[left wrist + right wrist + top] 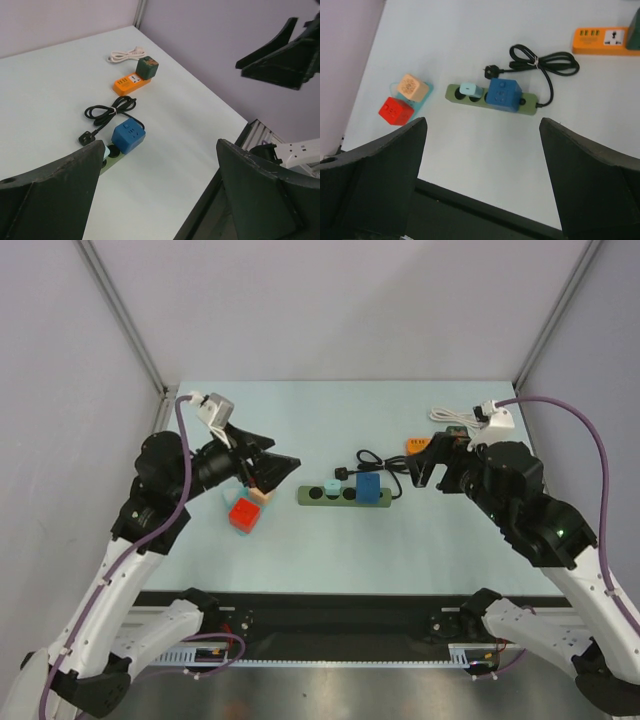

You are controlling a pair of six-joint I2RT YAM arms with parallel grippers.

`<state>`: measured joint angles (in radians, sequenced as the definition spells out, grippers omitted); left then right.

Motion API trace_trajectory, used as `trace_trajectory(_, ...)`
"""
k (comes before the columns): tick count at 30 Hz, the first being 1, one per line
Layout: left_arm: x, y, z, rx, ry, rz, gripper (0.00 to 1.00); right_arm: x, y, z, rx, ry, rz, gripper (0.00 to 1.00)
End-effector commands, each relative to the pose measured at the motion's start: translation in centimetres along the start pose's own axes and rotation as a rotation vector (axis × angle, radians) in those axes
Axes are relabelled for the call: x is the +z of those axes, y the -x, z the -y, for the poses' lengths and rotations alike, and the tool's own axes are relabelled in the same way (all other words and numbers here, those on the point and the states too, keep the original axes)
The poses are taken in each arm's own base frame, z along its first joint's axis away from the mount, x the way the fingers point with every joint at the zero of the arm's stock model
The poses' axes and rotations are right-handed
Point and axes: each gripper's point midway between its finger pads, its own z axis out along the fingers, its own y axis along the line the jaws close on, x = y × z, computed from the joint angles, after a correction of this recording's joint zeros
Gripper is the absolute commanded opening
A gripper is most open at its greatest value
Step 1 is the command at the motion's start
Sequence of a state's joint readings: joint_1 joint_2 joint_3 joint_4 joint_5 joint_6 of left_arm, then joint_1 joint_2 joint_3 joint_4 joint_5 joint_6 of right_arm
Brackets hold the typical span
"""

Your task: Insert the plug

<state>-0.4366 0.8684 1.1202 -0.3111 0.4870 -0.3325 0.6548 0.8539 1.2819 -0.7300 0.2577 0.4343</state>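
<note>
Mid-table: green power strip (530,106), blue cube plug (503,93) seated in it, light-blue plug (471,90) just beside. Black cord (545,62) coiled behind strip. Left gripper (160,150), right gripper (482,121): 2 sets of jaws spread wide, holding nothing.

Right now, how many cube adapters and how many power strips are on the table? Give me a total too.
Cube adapters: 4 (blue cube, red cube, peach cube, dark green cube)
Power strips: 3 (green strip, orange strip, teal strip)
Total: 7
</note>
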Motion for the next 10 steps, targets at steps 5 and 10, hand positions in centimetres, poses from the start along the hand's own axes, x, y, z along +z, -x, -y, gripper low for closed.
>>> trace_trajectory(5, -1.32, 2.13, 1.60, 0.056, -0.034, 0.085, 1.00, 0.41, 0.61, 0.75, 0.043, -0.048, 0.039, 1.00)
trace_trajectory(10, -1.60, 2.35, 1.71, 0.070, -0.031, 0.094, 1.00, 0.31, 0.70, 0.46, 0.037, -0.028, 0.044, 1.00)
